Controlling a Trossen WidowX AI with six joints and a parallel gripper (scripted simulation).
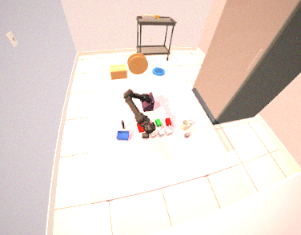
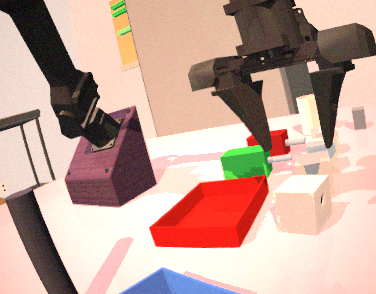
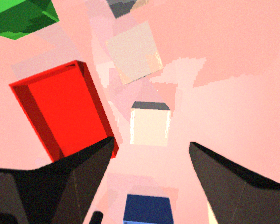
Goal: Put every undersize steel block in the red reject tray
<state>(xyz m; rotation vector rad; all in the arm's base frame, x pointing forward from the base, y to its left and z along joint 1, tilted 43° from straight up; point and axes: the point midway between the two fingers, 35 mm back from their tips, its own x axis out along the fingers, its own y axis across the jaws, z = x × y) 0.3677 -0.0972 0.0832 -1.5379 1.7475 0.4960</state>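
At twelve o'clock from the gap between the fingertips in the wrist view lies a pale, cube-like steel block [image 2: 297, 204] [image 3: 150, 126], a dark bore visible in its side in the exterior view. The black parallel-jaw gripper [image 1: 149, 129] [image 2: 298, 147] [image 3: 151, 143] has its fingers spread wide, gripping nothing. From that same gap, the shallow red rectangular tray [image 1: 140, 128] [image 2: 212, 210] [image 3: 66, 112] sits toward ten o'clock, and a second pale steel block [image 3: 135, 52] toward eleven to twelve. The green block-handled GO gauge [image 1: 158, 122] [image 2: 246, 163] [image 3: 21, 17], its light pin showing in the exterior view, rests on the pale tabletop [image 1: 134, 160] [image 2: 142, 225] [image 3: 231, 110], near one o'clock from the red tray there. A blue tray [image 1: 122, 135] [image 2: 167, 284] [image 3: 148, 209] lies at six o'clock in the wrist view.
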